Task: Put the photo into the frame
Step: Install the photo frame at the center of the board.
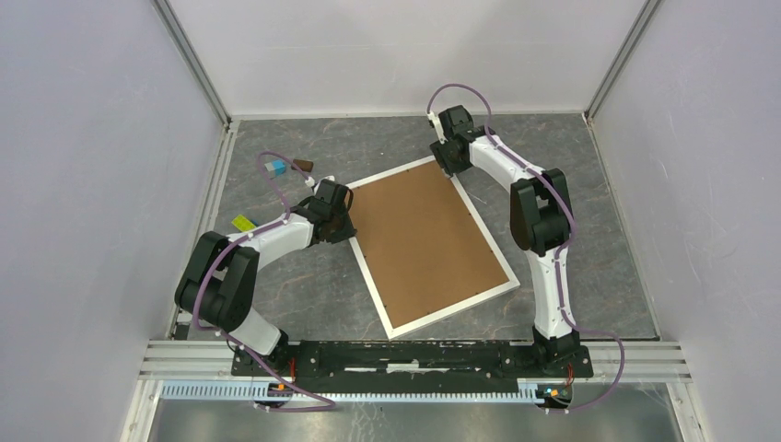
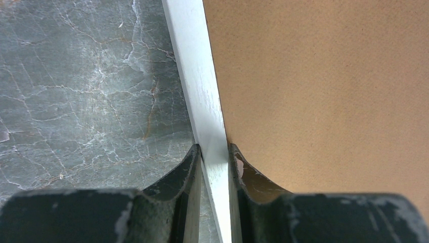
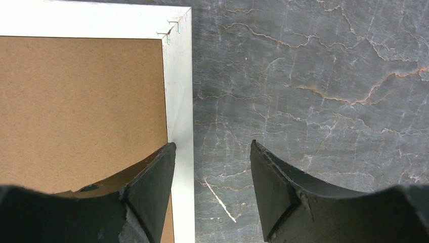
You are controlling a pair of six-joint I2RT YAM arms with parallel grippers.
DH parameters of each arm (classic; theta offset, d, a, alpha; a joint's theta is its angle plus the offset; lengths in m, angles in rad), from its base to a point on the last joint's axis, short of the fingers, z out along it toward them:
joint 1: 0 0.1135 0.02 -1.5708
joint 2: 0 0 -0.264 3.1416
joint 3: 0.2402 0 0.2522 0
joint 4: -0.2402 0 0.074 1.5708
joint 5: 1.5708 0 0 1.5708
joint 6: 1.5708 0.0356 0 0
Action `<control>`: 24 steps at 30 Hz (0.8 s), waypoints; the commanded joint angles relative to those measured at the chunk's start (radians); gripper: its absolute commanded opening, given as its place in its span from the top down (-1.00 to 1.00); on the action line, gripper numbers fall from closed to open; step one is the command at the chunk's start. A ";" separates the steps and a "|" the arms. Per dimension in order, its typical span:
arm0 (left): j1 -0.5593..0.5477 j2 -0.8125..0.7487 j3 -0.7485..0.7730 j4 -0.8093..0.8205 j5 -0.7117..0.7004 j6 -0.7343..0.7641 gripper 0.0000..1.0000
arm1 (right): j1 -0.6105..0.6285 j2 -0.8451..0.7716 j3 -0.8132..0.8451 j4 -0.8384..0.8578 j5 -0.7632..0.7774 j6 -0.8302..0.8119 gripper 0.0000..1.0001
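Frame (image 1: 453, 309) pinned back-up on the grey table (image 1: 304, 304), photo not in sight.
Left gripper (image 2: 215, 152) pinches the left rail, likely to stop sliding; right gripper (image 3: 212, 152) hangs spread astride the upper-right rail, one finger over the brown backing board (image 1: 424, 239). The long axis runs from upper centre toward lower right.

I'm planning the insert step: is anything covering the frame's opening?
Yes: the brown backing board fills the frame edge to edge, closing the opening. The left claw grips its rim.
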State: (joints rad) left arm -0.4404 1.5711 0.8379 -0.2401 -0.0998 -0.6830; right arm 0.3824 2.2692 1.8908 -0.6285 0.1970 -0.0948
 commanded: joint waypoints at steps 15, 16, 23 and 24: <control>-0.008 0.045 -0.026 0.001 0.031 0.049 0.95 | 0.092 0.042 -0.070 -0.019 -0.107 0.067 -0.28; -0.008 0.045 -0.026 0.002 0.033 0.048 0.95 | 0.096 0.047 -0.061 -0.024 -0.102 0.067 -0.28; -0.009 0.045 -0.026 0.002 0.034 0.049 0.95 | 0.116 0.061 -0.079 -0.012 -0.103 0.078 -0.29; -0.008 0.044 -0.026 0.001 0.034 0.049 0.96 | 0.117 0.063 -0.081 -0.010 -0.099 0.079 -0.29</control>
State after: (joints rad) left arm -0.4404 1.5711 0.8379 -0.2401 -0.0994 -0.6830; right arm 0.4194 2.2623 1.8503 -0.5877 0.2707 -0.0803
